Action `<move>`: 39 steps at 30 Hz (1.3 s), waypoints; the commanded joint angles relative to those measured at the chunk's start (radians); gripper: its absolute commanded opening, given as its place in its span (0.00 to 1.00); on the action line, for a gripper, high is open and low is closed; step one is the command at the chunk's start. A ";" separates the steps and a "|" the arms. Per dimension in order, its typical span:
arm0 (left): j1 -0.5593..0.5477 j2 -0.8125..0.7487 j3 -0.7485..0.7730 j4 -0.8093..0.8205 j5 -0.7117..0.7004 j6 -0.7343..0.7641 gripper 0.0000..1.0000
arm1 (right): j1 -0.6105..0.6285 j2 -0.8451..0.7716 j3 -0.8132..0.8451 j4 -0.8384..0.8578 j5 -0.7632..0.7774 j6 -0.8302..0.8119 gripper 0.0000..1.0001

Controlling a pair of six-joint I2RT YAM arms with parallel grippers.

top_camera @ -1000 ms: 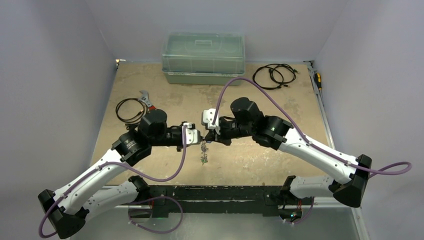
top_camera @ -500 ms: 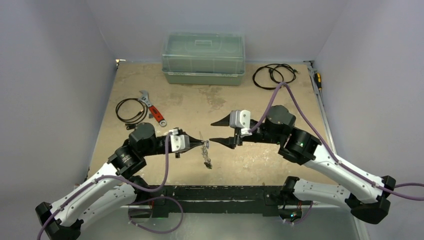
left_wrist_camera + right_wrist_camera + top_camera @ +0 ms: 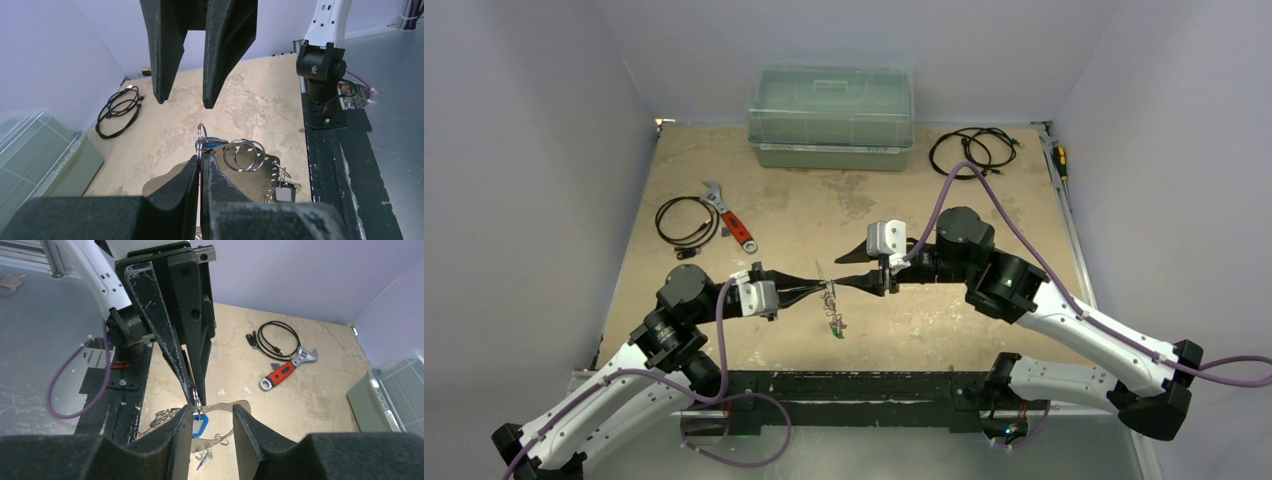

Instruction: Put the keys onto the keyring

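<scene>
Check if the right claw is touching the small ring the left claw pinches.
Apart: left wrist view shows bare table between the open right claw and the small ring.

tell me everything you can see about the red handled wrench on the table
The wrench is an adjustable one: a silvery metal head with an open jaw, a red handle grip and a silvery ring hole at the tail. It lies flat on the tan table, on the left side, head toward the far edge, handle angled back toward the arms. A black cable coil lies right beside it; whether they touch can't be told. Nothing holds it.
</scene>
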 commanded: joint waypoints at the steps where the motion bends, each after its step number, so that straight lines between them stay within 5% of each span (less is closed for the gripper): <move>1: -0.001 -0.025 -0.018 0.134 -0.002 -0.053 0.00 | 0.001 -0.001 0.026 0.003 -0.059 0.004 0.37; 14: -0.002 -0.039 -0.026 0.162 0.000 -0.078 0.00 | 0.001 0.038 0.059 -0.012 -0.087 0.002 0.29; 26: 0.000 -0.055 -0.029 0.173 -0.001 -0.088 0.00 | 0.001 0.060 0.073 -0.025 -0.068 0.003 0.00; 39: 0.003 -0.099 -0.041 0.199 -0.019 -0.102 0.00 | 0.001 0.054 0.066 -0.027 -0.061 0.001 0.00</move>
